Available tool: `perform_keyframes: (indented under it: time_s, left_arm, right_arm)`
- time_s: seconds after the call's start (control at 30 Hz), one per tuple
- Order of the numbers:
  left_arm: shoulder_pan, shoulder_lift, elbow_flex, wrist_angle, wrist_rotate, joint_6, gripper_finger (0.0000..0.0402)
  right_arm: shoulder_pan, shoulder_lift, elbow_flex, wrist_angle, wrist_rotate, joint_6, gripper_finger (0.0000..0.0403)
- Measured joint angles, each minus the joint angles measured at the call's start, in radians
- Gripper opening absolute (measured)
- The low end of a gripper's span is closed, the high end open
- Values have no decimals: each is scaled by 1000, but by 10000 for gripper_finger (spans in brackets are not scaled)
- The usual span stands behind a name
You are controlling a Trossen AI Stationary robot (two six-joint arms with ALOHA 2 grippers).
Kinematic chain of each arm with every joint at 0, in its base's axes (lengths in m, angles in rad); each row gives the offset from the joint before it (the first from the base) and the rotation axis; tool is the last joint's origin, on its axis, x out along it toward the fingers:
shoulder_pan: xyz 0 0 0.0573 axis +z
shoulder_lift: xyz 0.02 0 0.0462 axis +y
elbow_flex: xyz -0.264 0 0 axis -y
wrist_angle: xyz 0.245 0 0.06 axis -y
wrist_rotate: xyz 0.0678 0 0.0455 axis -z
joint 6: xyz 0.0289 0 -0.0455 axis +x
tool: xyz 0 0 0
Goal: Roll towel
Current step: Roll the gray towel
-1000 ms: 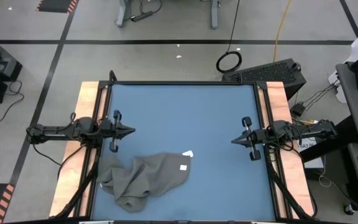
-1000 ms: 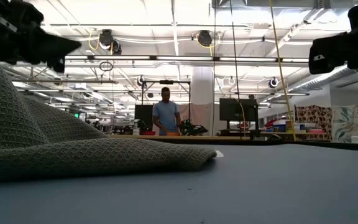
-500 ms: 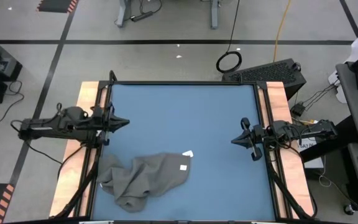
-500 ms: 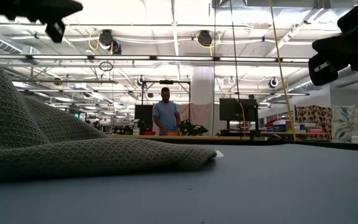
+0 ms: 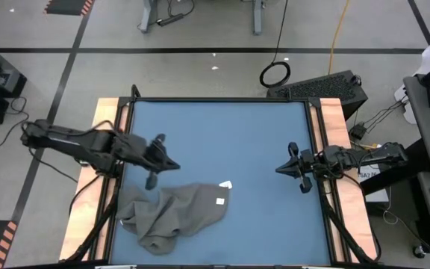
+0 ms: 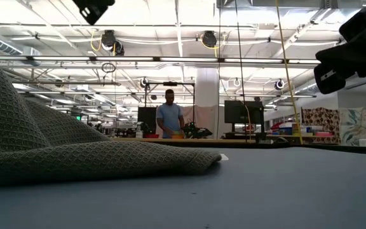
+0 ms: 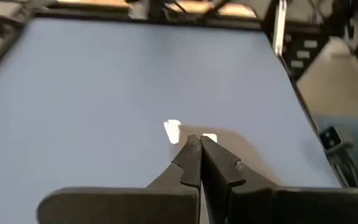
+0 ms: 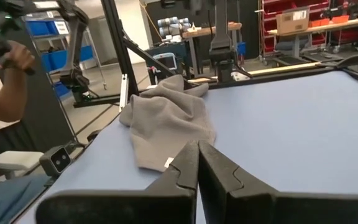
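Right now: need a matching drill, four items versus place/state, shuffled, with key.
1. towel
2. left gripper
3. right gripper
4. white tag

A. shut, at the table's right edge
B. crumpled heap at the near left of the blue top
C. shut, above the towel's far edge
D. on the cloth's right end

Pairs: 1-B, 2-C, 3-A, 4-D

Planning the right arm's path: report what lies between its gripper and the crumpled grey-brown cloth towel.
High view: only bare blue tabletop between the right gripper and the towel.
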Motion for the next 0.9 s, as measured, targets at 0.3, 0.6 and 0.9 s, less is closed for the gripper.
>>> perform_keyframes:
  time_s: [0.3, 0.6, 0.9]
  left_arm:
    - [-77, 188, 40, 17, -71, -28, 5]
    - [-82, 379, 40, 99, -76, -65, 90]
    - [-75, 561, 39, 141, -76, -82, 167]
  right_arm:
    - [0, 14, 0, -1, 17, 95, 0]
    - [0, 70, 152, -178, 45, 115, 0]
    - [0, 288, 424, -341, 127, 98, 0]
